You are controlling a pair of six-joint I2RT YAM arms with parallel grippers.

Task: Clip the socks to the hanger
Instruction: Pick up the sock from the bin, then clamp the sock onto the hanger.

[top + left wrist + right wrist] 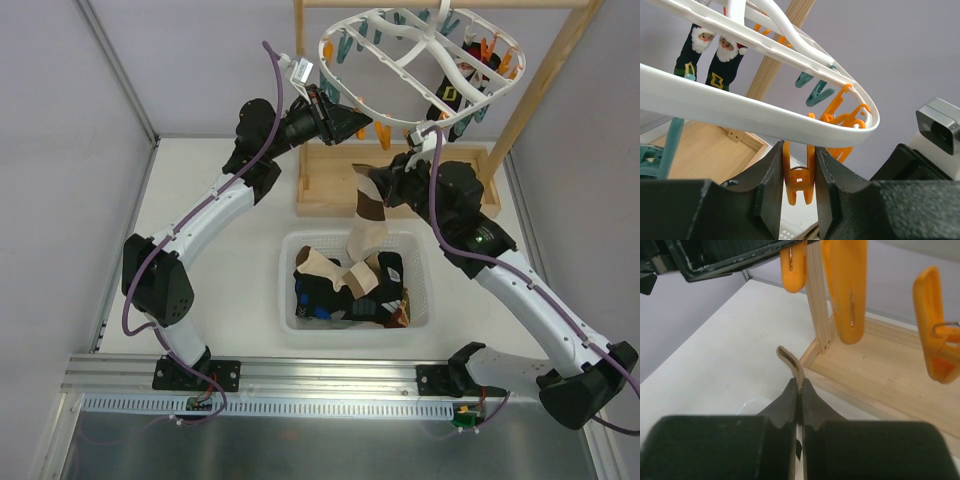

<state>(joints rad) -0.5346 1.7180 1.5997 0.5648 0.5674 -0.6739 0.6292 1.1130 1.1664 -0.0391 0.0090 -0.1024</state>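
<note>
The left pincer (pixel 799 167) is clamped on an orange peg (pixel 799 192) that hangs from the near-left rim of the hanger (pixel 715 102). The right pincer (pixel 799 389) is pressed together on a banded sock (pixel 368 215). The sock dangles over the white basket (pixel 288 300), which holds the other socks (pixel 335 290), just near of the hanger.

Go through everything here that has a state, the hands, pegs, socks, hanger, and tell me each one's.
left hand: shut on the orange peg
orange peg: on the hanger rim, squeezed between the fingers
right hand: shut on the banded sock
banded sock: held up, hanging over the basket
hanger: hanging in the wooden frame, Santa socks clipped on
basket: holds a pile of socks
</note>
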